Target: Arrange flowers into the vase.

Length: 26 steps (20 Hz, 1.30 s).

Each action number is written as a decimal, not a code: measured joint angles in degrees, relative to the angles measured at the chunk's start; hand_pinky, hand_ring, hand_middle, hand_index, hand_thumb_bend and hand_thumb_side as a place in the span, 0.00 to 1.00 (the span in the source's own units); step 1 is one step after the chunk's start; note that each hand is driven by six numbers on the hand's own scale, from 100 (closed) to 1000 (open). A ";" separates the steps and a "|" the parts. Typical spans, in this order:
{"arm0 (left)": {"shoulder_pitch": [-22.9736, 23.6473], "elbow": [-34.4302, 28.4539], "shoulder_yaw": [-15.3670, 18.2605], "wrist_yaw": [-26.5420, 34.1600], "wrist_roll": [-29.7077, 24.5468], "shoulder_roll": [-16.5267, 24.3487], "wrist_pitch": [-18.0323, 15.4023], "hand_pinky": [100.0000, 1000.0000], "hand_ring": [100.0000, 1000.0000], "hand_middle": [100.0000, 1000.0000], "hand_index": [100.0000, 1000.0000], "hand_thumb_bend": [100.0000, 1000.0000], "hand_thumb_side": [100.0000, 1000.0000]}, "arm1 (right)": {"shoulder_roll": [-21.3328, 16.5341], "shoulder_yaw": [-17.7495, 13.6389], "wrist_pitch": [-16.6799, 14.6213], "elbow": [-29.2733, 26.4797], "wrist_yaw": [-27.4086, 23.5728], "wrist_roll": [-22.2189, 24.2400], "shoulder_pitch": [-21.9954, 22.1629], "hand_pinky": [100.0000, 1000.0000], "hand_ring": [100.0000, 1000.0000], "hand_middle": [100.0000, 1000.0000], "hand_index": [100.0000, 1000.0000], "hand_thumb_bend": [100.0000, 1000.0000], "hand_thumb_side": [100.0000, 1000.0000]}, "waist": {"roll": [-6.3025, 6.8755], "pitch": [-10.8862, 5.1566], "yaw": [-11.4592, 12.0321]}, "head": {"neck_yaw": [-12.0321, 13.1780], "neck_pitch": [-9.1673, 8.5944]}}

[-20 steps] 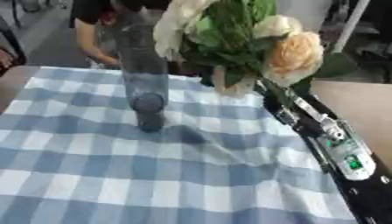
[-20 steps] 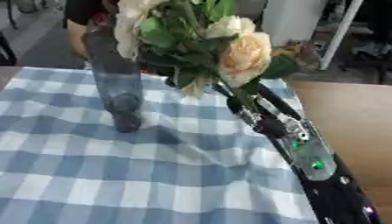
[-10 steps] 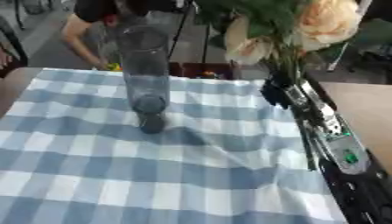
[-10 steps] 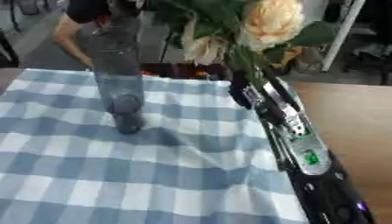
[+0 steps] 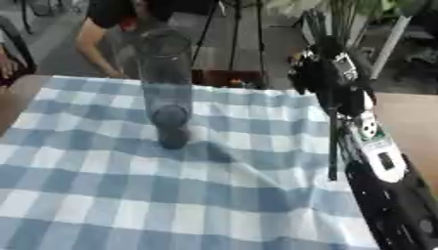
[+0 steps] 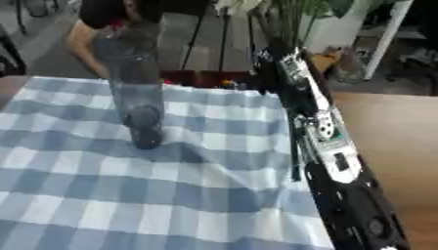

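A tall clear glass vase (image 5: 167, 83) stands upright on the blue-and-white checked cloth (image 5: 128, 195), left of centre. My right hand (image 5: 328, 78) is raised at the far right of the cloth, shut round a bunch of green flower stems (image 6: 287, 24). The stems rise out of the top of the picture, so the blooms are almost entirely hidden. One thin stem end (image 5: 332, 156) hangs down below the hand. The bunch is to the right of the vase and apart from it. My left hand shows in neither view.
My right forearm (image 5: 385, 176) runs along the cloth's right edge. Bare wooden table (image 5: 410, 117) lies to the right of it. The cloth is wrinkled in front of the vase. A dark bench (image 5: 227, 44) stands beyond the far edge.
My right hand has lifted the flowers upward, taking the blooms out of the top of the picture. The vase has stayed where it was.
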 measured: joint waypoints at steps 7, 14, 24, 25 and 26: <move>0.01 0.00 -0.03 0.08 -0.22 0.00 0.04 0.49 0.59 0.48 0.86 0.00 0.90 | 1.40 -0.75 -1.42 -0.12 -3.02 -4.59 -3.57 0.00 0.00 0.00 0.04 0.00 0.94 | -0.04 0.00 0.52 | 0.01 0.00; 0.01 0.00 -0.34 0.26 -0.53 0.00 0.29 0.48 0.59 0.47 0.86 0.00 0.89 | 2.57 -1.41 -6.09 -0.08 -5.28 -9.47 -5.85 0.00 0.00 0.00 0.01 0.00 0.99 | -0.02 0.00 0.87 | 0.02 0.00; 0.01 0.00 -0.38 0.28 -1.06 0.00 0.62 0.48 0.59 0.47 0.86 0.00 0.89 | 2.74 -1.80 -14.99 2.01 -3.96 -10.60 -10.09 0.00 0.00 0.00 0.00 0.00 0.88 | 0.12 0.01 1.32 | 0.03 0.01; 0.01 0.00 -0.38 0.28 -1.12 0.00 0.66 0.48 0.59 0.47 0.86 0.00 0.88 | 2.59 -1.80 -16.45 2.35 -3.50 -10.35 -10.50 0.00 0.00 0.00 0.00 0.00 0.86 | 0.10 0.02 1.36 | 0.04 0.01; 0.01 0.00 -0.39 0.28 -1.16 0.00 0.70 0.48 0.59 0.47 0.86 0.00 0.88 | 2.26 -1.80 -17.99 2.80 -3.09 -10.07 -10.95 0.00 0.00 0.00 0.00 0.00 0.83 | 0.08 0.02 1.41 | 0.04 0.02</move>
